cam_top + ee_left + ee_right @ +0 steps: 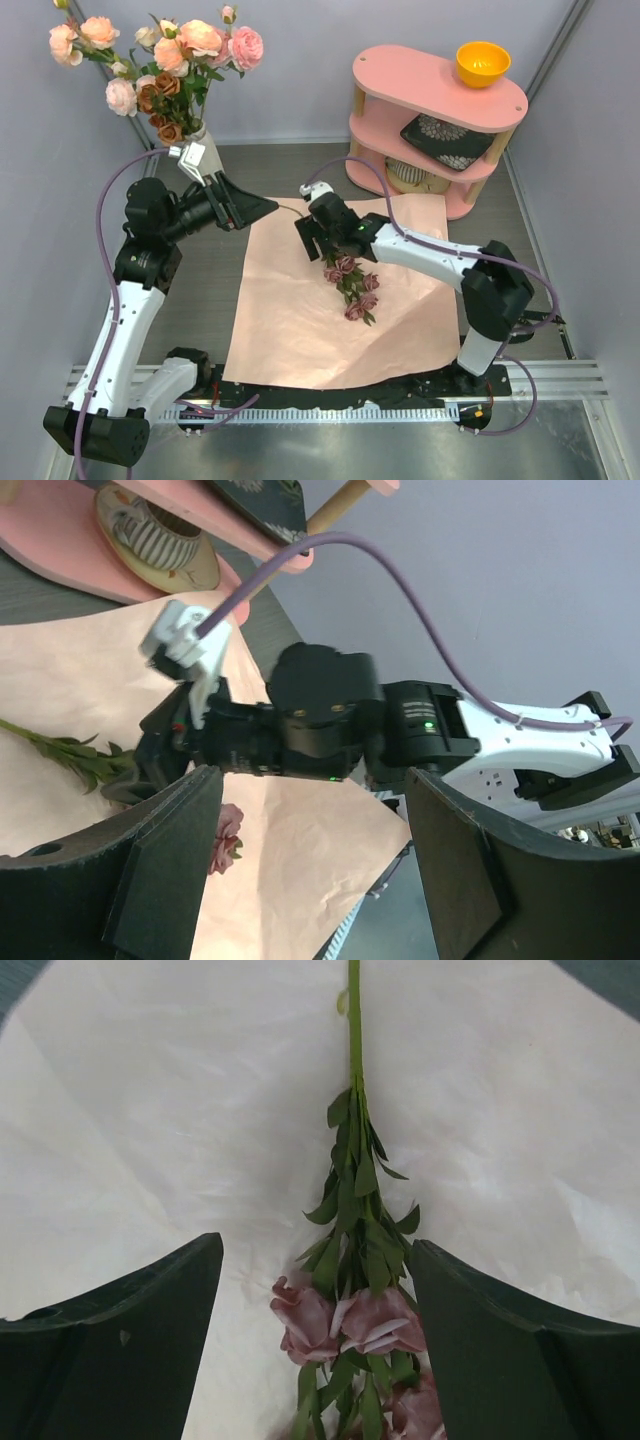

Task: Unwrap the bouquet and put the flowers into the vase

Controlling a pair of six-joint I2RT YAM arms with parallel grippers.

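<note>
Standing far left, bunched flowers (165, 65) rise above the left gripper (255, 208), its jaws apart and empty. Further right, the right gripper (313, 242) hangs with jaws apart over 1 mauve sprig (352, 287) lying on pink paper (285, 330).

Vase (202, 133) is mostly covered by the flowers (165, 60) and the wrist of the left gripper (262, 208); its ribbing can't be made out. Top view: upper stem of the loose sprig (352, 285) is hidden under the right gripper (318, 245). Right wrist view: stem is cut at the top edge, lower blooms at the bottom edge. Left wrist view: one pink bloom (226, 835) is half hidden behind a finger (160, 870). The shelf (45, 535) is cropped top-left, and the striped item (150, 545) on it can't be identified.
</note>
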